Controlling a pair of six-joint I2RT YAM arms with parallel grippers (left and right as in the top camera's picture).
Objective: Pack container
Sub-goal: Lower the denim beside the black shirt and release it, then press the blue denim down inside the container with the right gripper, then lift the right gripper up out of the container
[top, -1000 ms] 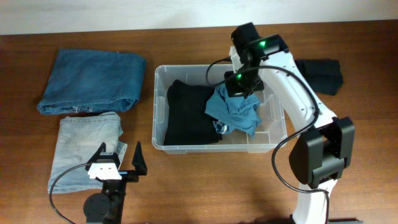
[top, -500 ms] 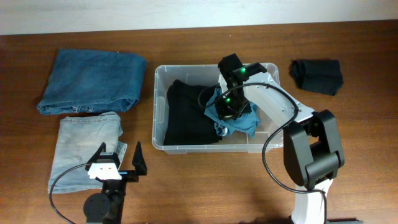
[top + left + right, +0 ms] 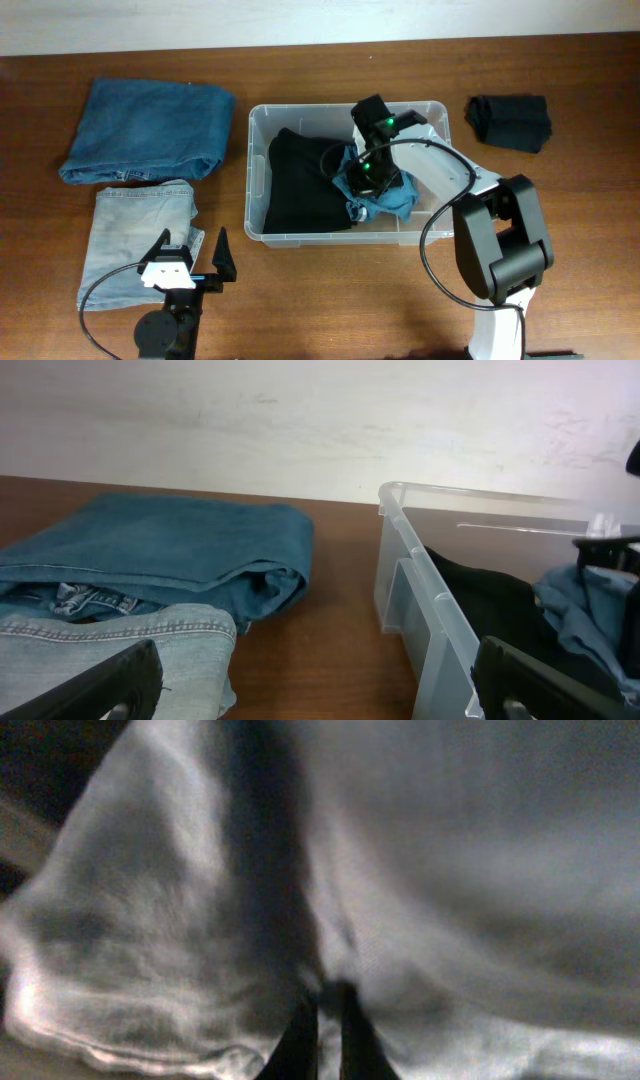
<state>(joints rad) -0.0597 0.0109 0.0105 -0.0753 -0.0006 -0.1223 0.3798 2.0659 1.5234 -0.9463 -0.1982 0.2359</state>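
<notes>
The clear plastic container [image 3: 256, 170] stands mid-table and also shows in the left wrist view [image 3: 415, 595]. A folded black garment [image 3: 300, 185] lies in its left half. A crumpled blue garment [image 3: 392, 200] lies in its right half. My right gripper [image 3: 368, 172] is down inside the container, shut on a fold of the blue garment [image 3: 420, 870], which fills the right wrist view. My left gripper [image 3: 190, 262] is open and empty at the table's front left, its fingers either side of the light denim's right edge.
Folded dark blue jeans [image 3: 145, 128] lie at the back left, with light denim [image 3: 140, 235] in front of them, under the left gripper's left finger. A folded black cloth [image 3: 512, 122] lies to the right of the container.
My right gripper has moved left and down into the container with the blue garment, which has lowered and bunched up. The left arm has not moved.
</notes>
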